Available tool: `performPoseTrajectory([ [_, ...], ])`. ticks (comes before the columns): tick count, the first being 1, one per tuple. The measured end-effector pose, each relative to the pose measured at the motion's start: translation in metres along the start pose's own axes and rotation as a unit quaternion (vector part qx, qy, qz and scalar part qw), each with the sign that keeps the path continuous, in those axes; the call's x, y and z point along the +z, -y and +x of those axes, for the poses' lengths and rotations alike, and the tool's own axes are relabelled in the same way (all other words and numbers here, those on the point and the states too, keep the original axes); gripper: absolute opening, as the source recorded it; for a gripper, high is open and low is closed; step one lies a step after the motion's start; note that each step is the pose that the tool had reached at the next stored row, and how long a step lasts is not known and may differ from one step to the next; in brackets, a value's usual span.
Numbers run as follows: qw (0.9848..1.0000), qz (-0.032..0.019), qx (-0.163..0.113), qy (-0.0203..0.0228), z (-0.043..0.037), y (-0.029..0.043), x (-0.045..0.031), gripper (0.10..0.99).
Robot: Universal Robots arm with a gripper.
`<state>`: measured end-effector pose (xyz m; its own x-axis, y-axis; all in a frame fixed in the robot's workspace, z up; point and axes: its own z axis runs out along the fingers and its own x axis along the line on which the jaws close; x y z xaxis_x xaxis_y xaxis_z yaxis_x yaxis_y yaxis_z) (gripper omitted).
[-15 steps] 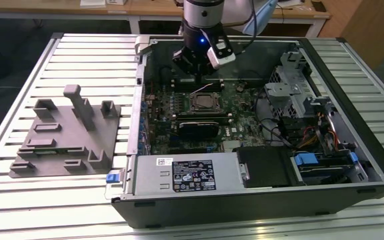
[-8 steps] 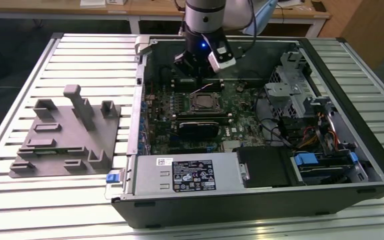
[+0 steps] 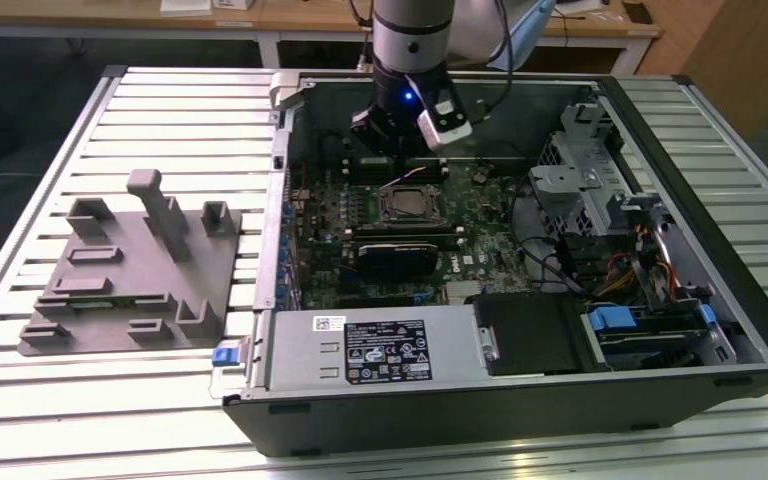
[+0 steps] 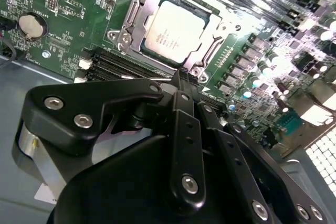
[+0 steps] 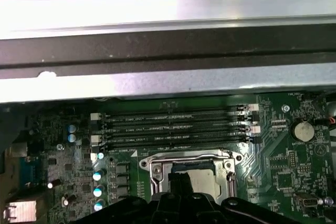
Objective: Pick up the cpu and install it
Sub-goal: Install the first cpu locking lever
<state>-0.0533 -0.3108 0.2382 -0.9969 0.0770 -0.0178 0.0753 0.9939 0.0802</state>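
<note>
Risk: cpu (image 4: 174, 31) already lies in the socket (image 4: 178, 30) w/ the frame open; any downward drift could knock it askew or bend pins. Gripper (image 4: 181, 80) hangs just above, at the socket's 12 o'clock in the exterior view, arm vertical. Jaws pinched together, holding nothing.

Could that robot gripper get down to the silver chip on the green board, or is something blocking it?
Probably yes. The gripper hangs inside the open computer case, close above the cpu, which lies face up in its socket. In the second wrist view nothing covers the chip; only the metal socket frame rings it.
</note>
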Motion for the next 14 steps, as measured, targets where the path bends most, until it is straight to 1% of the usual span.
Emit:
performPoseTrajectory([
  [1,1.0000,-0.0014,0.000,-0.0002,0.0000,-0.0003,0.0004,0.106],
  [3,1.0000,-0.0063,0.000,-0.0005,0.0001,-0.0010,0.0013,0.106],
  [4,1.0000,-0.0079,0.000,-0.0006,0.0001,-0.0014,0.0021,0.106],
  [8,1.0000,-0.0083,0.000,-0.0007,0.0000,-0.0024,0.0053,0.106],
  [14,1.0000,-0.0083,0.000,-0.0007,-0.0003,-0.0032,0.0070,0.106],
])
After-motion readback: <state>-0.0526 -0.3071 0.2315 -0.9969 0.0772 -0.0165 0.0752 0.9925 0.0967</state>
